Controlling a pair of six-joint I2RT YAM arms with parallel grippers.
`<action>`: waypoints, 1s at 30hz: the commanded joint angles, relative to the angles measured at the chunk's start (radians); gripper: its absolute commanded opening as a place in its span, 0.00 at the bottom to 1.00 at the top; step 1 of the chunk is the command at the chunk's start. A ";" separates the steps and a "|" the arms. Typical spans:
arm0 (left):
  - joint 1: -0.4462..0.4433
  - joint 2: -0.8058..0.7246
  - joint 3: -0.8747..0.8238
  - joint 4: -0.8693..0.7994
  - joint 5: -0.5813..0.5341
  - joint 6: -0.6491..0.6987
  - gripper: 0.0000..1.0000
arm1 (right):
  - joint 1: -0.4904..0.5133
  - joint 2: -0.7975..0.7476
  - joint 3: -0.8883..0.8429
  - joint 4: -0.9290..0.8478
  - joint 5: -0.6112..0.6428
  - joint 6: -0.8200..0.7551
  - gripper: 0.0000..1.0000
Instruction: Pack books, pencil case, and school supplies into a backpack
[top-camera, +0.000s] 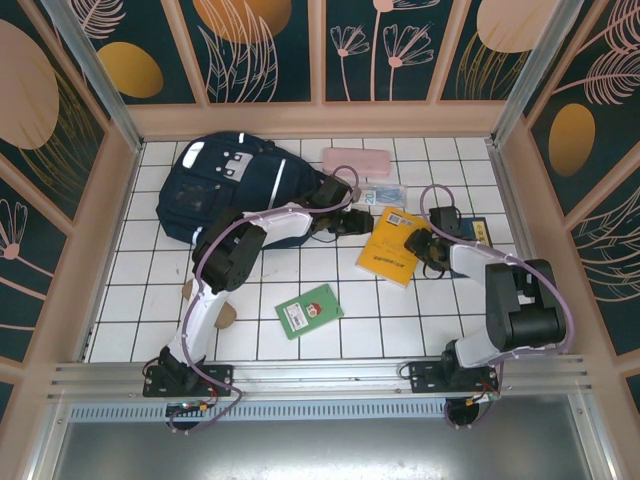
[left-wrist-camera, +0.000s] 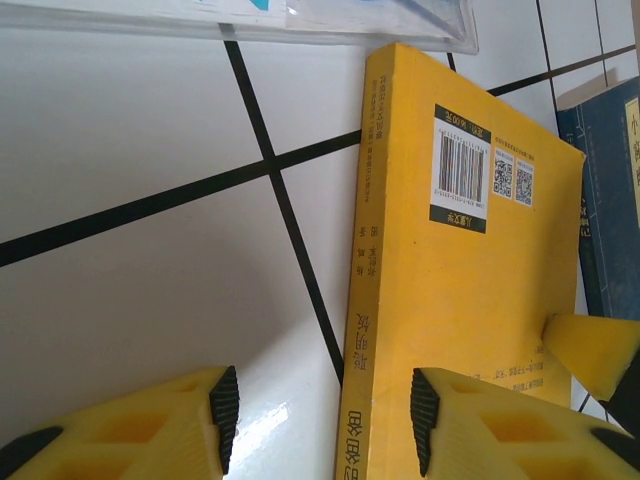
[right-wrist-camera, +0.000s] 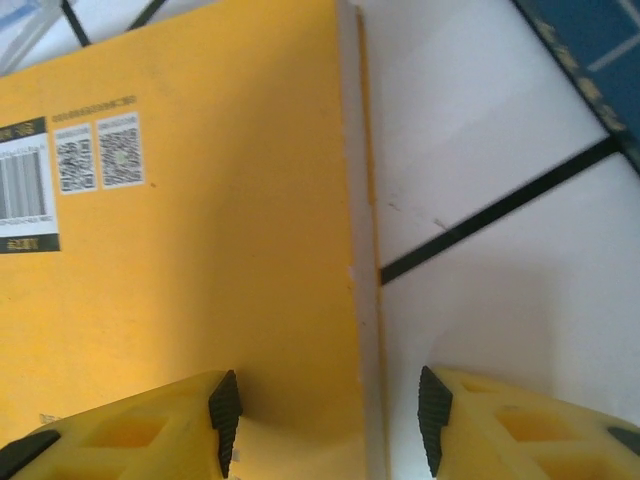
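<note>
Left gripper (left-wrist-camera: 320, 405): jaws apart, straddling the spine edge of the yellow-orange book (left-wrist-camera: 470, 300); nothing clamped. Right gripper (right-wrist-camera: 330, 410): jaws apart astride the opposite edge, likewise empty.
Step, as judged: two-arm pickup of that book, which lies flat on the tiled table (top-camera: 260, 280) to the right of the backpack (top-camera: 225, 190).
Next move calls for: both edges gripped together, then a level lift.
Count in sight:
- books, three: yellow-orange, green book (top-camera: 309, 311), navy book (top-camera: 487, 232)
- pink pencil case (top-camera: 357, 161), one
- school supplies packet (top-camera: 380, 193), one
- backpack, one

Overhead view down on the table (top-camera: 140, 300); both wrist views close over one yellow-orange book (left-wrist-camera: 460, 300)
</note>
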 joint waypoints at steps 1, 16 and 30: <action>-0.012 0.015 -0.033 -0.028 0.030 0.001 0.50 | 0.061 0.064 0.032 0.099 -0.114 -0.011 0.52; -0.010 -0.041 -0.102 0.116 0.151 -0.120 0.43 | 0.144 0.148 0.123 0.126 -0.141 0.026 0.50; 0.025 -0.129 -0.318 0.633 0.373 -0.459 0.45 | 0.138 0.118 0.086 0.123 -0.119 0.040 0.51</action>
